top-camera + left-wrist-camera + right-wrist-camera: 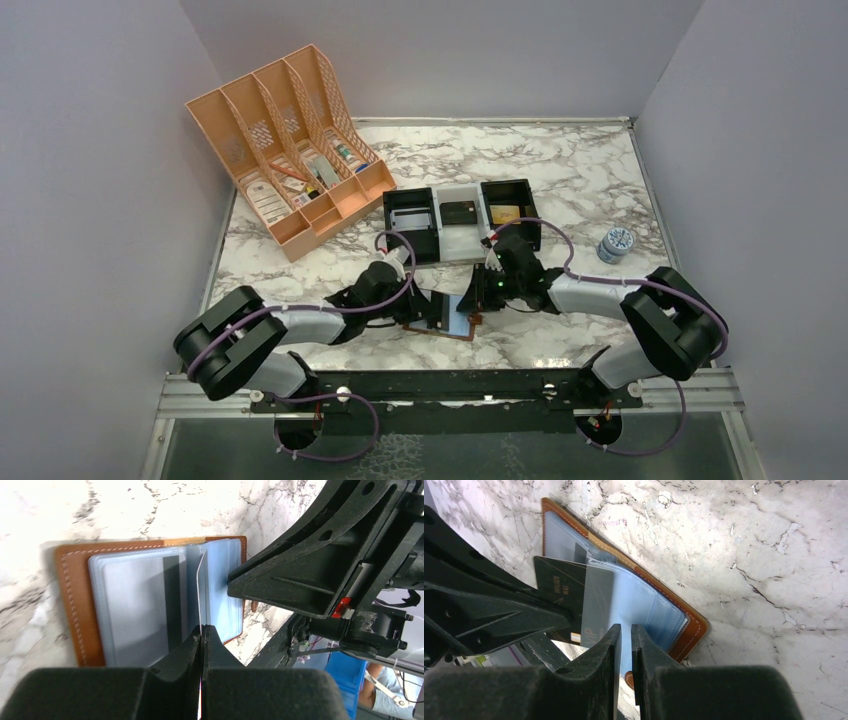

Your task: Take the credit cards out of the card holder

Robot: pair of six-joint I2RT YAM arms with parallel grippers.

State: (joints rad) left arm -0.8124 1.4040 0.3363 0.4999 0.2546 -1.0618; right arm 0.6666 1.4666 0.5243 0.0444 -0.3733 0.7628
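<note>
card holder [70, 610]: brown, open, lying flat | credit card [558, 584]: dark, partly in clear sleeve

Card holder [75, 610]: brown leather, pale stitching, blue-grey inner pockets. Credit card [556, 587]: dark face, gold markings. Tabletop [570, 160]: white marble, grey veining. Left fingers [175, 665]: black. Desk organiser [250, 130]: peach, lattice-patterned sides. Trays [412, 195]: black and white.
</note>
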